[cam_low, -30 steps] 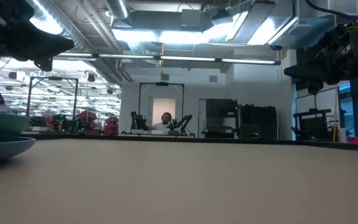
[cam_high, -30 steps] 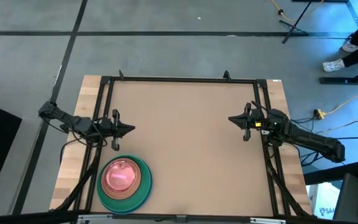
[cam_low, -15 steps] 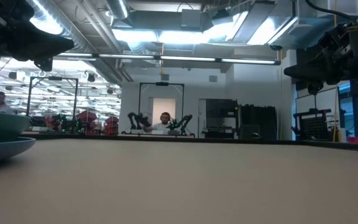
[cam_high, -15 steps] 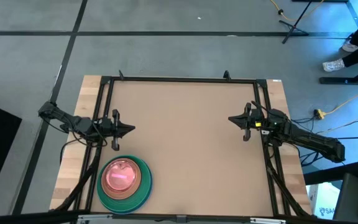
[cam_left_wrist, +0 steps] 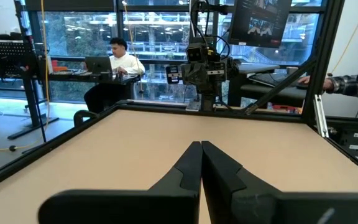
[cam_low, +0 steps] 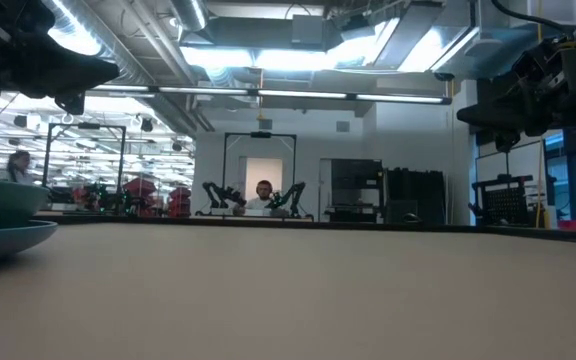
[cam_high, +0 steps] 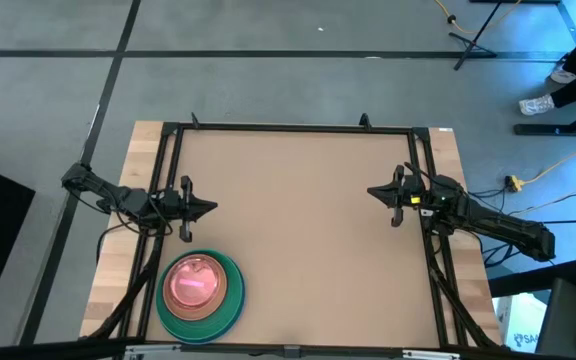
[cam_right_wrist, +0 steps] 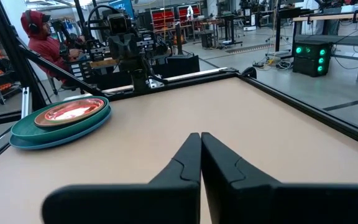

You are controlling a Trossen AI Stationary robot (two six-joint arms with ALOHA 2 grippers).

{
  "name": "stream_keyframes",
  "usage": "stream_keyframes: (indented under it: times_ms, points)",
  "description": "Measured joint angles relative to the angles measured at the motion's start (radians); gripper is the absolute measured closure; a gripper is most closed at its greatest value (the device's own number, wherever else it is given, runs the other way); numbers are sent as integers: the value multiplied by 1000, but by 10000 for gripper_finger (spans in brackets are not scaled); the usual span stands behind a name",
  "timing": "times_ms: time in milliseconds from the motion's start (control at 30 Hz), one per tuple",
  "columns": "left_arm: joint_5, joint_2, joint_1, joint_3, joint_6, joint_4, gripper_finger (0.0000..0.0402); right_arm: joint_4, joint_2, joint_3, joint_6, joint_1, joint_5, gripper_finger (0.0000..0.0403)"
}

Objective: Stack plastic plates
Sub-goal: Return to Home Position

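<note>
The plates stand in one stack (cam_high: 201, 292) near the table's near left corner: a blue plate at the bottom, a green one on it, a salmon-pink one above, and a glossy pink top (cam_high: 193, 282). The right wrist view shows the stack (cam_right_wrist: 61, 121) too, and the low view shows its edge (cam_low: 3, 225). The small neon-green plates do not show. My left gripper (cam_high: 212, 208) hovers shut at the table's left side, just beyond the stack. My right gripper (cam_high: 372, 191) hovers shut at the right side, far from the stack.
A black frame (cam_high: 288, 128) runs along the table's far, left and right edges. The brown tabletop (cam_high: 308, 240) between the arms is bare. People sit at desks beyond the table in the wrist and low views.
</note>
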Motion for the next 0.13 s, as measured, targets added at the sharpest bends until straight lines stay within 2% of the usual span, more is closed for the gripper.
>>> stream_keyframes:
  times_ms: [133]
  points:
    - [0,0,0,0,0,0,398,0,0,0,0,0,0,398]
